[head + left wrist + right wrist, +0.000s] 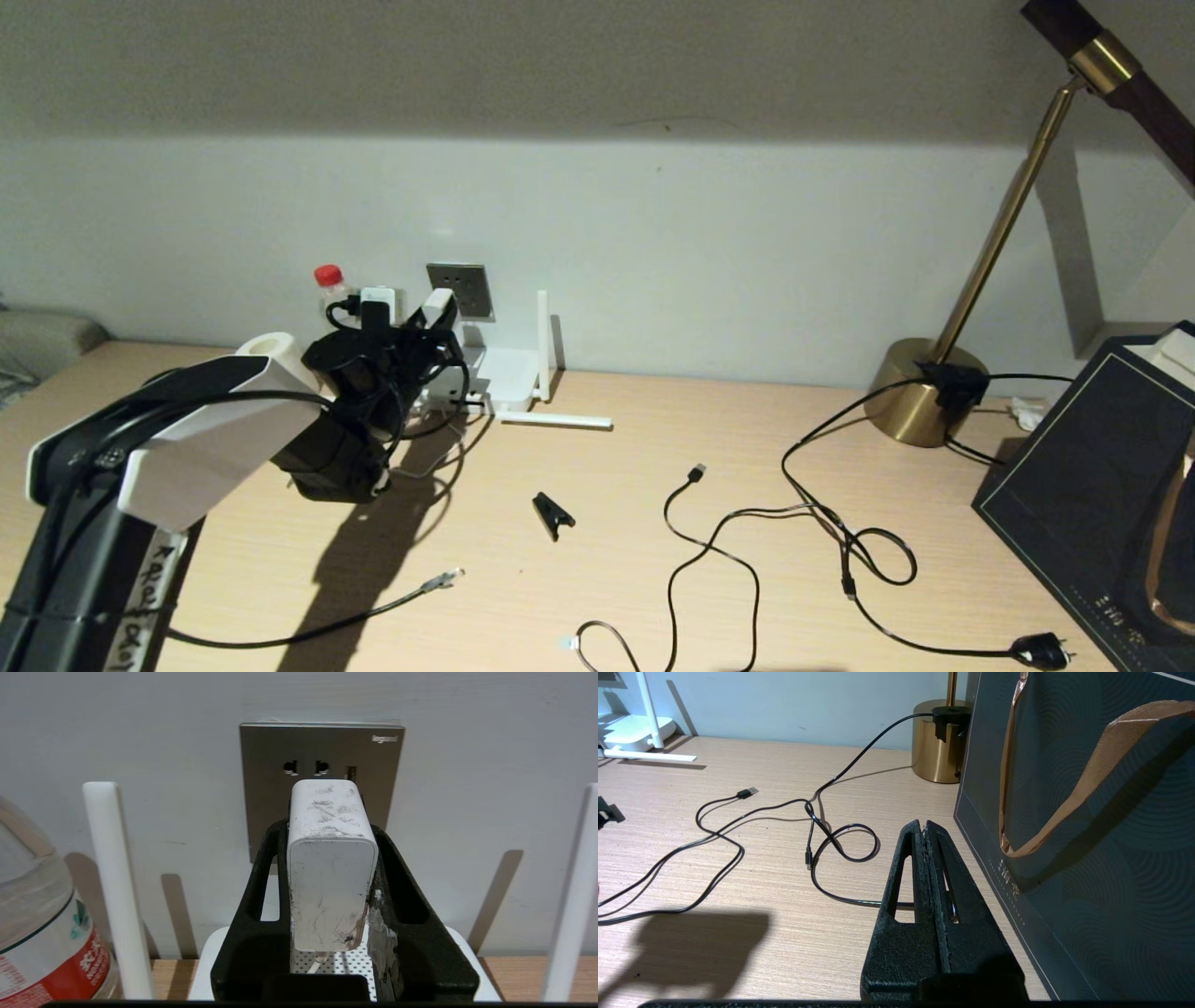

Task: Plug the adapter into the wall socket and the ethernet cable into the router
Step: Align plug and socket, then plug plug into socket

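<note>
My left gripper [330, 828] is shut on the adapter [329, 868], a scuffed white block with its thin white cord hanging below. The adapter's front end sits a little short of the grey wall socket [322, 751], just under the top row of holes; its pins are hidden. In the head view the left gripper [434, 322] is near the wall socket [459, 289], above the white router [509, 373]. The ethernet cable [443, 581] lies loose on the desk near the front, clear plug free. My right gripper [924, 823] is shut and empty, over the desk beside a dark bag.
A red-capped bottle [329, 280] stands left of the socket. A black clip [553, 513], a USB-tipped cable [695, 473] and a mains plug [1041, 651] lie on the desk. A brass lamp [924, 392] and dark bag [1102, 467] fill the right.
</note>
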`<state>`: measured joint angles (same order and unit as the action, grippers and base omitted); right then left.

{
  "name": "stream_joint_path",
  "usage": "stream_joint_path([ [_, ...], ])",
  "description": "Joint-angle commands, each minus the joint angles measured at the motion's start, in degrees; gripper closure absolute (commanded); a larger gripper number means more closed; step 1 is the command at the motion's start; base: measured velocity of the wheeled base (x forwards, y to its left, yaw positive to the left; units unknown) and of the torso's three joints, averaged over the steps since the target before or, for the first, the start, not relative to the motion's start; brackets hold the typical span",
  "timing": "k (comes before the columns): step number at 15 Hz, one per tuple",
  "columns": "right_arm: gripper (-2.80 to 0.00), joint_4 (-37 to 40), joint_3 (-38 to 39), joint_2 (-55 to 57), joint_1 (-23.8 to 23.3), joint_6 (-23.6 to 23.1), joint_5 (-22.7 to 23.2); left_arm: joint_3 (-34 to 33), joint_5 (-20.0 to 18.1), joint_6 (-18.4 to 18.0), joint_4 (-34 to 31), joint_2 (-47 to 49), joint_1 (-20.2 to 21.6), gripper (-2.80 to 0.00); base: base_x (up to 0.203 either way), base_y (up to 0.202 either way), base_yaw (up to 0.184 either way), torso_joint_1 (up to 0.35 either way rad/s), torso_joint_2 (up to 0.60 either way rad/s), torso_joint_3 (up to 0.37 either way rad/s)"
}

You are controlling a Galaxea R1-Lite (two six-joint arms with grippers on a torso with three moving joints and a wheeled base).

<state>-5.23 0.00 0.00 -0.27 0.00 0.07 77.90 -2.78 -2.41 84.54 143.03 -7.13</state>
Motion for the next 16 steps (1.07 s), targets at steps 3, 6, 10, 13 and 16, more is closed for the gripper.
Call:
stream_joint_path([
  [3, 0.00, -0.04, 2.02, 0.09, 0.00, 0.00, 0.01, 0.41, -0.03, -0.05, 0.28, 0.05, 0.89, 0.00, 0.000, 0.000, 0.000, 0.000, 0.00, 0.000],
  [6, 0.00, -0.04, 2.02, 0.09, 0.00, -0.09, 0.01, 0.85, -0.12, -0.14, 0.10, 0.05, 0.98, 0.00, 0.000, 0.000, 0.000, 0.000, 0.00, 0.000],
  [10, 0.00, -0.04, 2.02, 0.09, 0.00, -0.08, 0.01, 1.78, -0.21, -0.14, -0.04, 0.49, 0.98, 0.00, 0.000, 0.000, 0.000, 0.000, 0.00, 0.000],
  [13, 0.00, -0.08, 2.02, 0.09, 0.00, -0.09, 0.01, 3.47, -0.21, -0.14, -1.09, 1.11, 0.98, 0.00, 0.000, 0.000, 0.000, 0.000, 0.00, 0.000],
  [16, 0.00, -0.04, 2.02, 0.09, 0.00, 0.00, 0.01, 5.76, -0.21, -0.14, -2.17, 1.86, 0.95, 0.00, 0.000, 0.000, 0.000, 0.000, 0.00, 0.000],
])
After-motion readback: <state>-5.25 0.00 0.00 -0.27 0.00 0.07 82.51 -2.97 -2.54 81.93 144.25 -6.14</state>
